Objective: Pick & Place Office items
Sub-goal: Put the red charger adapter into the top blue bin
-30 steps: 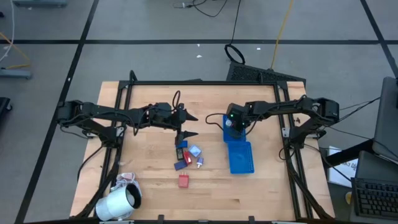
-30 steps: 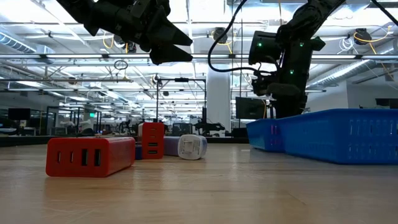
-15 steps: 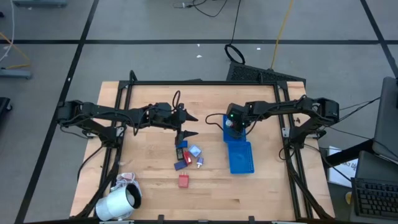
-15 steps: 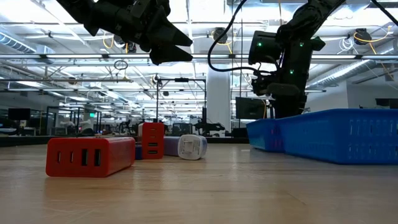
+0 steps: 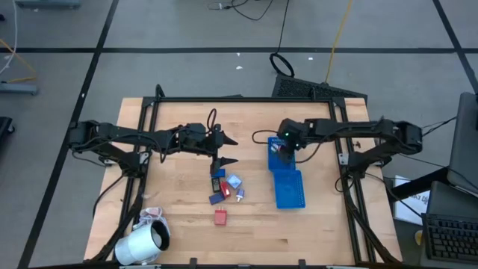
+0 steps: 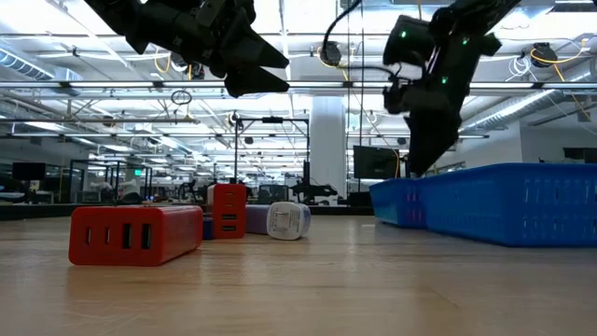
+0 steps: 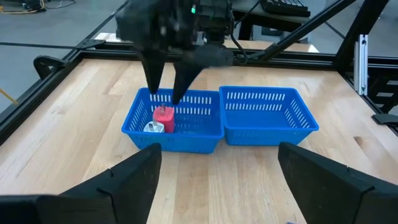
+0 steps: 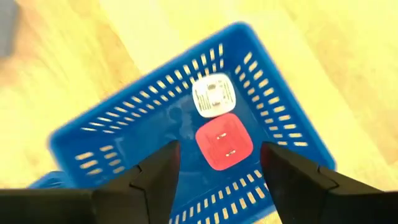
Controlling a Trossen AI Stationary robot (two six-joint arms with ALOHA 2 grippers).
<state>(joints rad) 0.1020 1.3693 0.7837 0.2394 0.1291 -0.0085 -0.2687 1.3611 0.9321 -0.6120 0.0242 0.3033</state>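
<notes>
The blue tray (image 5: 302,196) lies at the table's right. Its far compartment holds a red plug block (image 8: 224,141) and a white one (image 8: 212,95), both resting flat on the compartment floor. My right gripper (image 8: 217,183) hangs open above them, touching nothing. Several office items lie loose at the table's middle: a red block (image 5: 220,217), a dark blue one (image 5: 216,199), a light blue one (image 5: 234,181). My left gripper (image 5: 231,151) hovers open above their far end, empty.
A big white roll (image 5: 142,243) lies at the near left corner. In the low view the nearest red block (image 6: 135,233) stands left of the tray (image 6: 504,201). The tray's near compartment (image 7: 264,112) holds nothing I can see. Bare wood lies between items and tray.
My right gripper has risen out of the tray's far compartment and drawn back a little toward the table's right edge, tipping less steeply. The red and white blocks stay in the compartment. My left arm has kept still.
</notes>
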